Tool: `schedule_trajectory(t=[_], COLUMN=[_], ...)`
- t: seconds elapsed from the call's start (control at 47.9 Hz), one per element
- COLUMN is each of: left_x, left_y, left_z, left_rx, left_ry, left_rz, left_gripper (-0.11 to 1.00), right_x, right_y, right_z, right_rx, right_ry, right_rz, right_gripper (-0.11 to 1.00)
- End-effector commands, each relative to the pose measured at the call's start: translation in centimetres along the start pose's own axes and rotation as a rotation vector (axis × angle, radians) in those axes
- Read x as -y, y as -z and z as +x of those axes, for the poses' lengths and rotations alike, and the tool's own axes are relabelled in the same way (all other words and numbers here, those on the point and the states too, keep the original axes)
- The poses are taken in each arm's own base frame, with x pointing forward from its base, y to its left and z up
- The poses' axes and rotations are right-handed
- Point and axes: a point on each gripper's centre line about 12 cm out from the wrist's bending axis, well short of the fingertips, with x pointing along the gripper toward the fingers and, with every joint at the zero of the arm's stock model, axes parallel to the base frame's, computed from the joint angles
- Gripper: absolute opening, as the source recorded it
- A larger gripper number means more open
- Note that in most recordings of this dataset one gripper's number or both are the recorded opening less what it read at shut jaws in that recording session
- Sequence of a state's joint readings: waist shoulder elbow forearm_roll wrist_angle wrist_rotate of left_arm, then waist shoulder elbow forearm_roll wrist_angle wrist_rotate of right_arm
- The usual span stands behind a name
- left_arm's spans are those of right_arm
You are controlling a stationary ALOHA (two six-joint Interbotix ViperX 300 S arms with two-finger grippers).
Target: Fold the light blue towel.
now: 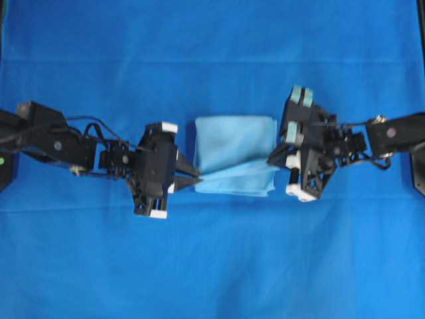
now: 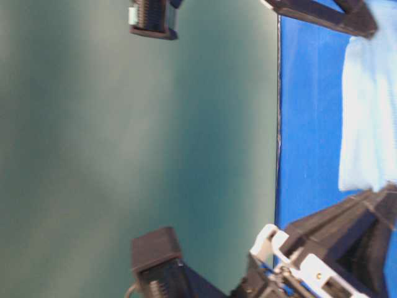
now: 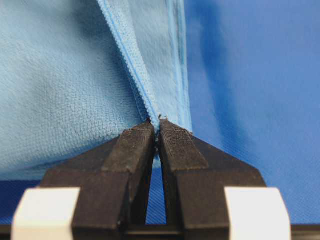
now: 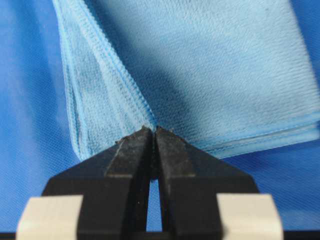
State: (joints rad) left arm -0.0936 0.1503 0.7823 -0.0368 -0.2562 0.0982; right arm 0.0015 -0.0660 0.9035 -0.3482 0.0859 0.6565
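Observation:
The light blue towel (image 1: 235, 151) lies folded in the middle of the royal-blue backdrop (image 1: 212, 259). Its near edge is lifted into a ridge between my two grippers. My left gripper (image 1: 198, 178) is shut on the towel's hem at its left near corner; the left wrist view shows the hemmed edge (image 3: 142, 95) pinched at the fingertips (image 3: 135, 145). My right gripper (image 1: 271, 159) is shut on the hem at the right near corner; the right wrist view shows the towel (image 4: 210, 65) caught at the fingertips (image 4: 172, 145). The towel also shows in the table-level view (image 2: 369, 105).
The royal-blue backdrop covers the whole work surface around the towel. The table-level view shows a plain dark green wall (image 2: 136, 143) and parts of both arms at the frame edges.

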Motion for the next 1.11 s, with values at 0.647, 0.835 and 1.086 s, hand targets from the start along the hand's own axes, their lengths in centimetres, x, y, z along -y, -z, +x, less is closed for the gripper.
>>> schedule_trajectory(t=[0.647, 0.835, 1.086], left_x=[-0.1, -0.1, -0.3], left_y=[-1.1, -2.6, -5.6], left_z=[0.1, -1.8, -7.1], left_rx=[0.046, 0.087, 0.183], left_ry=[-0.004, -0.004, -0.006], left_rz=[-0.019, -0.015, -0.012], left_gripper=[0.64, 0.65, 0.64], right_x=[-2.3, -3.7, -4.7], right_y=[-1.6, -3.1, -5.5], right_z=[-0.2, -2.6, -7.6], right_rx=[0.045, 0.075, 0.174], right_ry=[-0.052, -0.055, -0.067], right_rz=[-0.045, -0.069, -0.099], right_gripper=[0.63, 0.62, 0.62])
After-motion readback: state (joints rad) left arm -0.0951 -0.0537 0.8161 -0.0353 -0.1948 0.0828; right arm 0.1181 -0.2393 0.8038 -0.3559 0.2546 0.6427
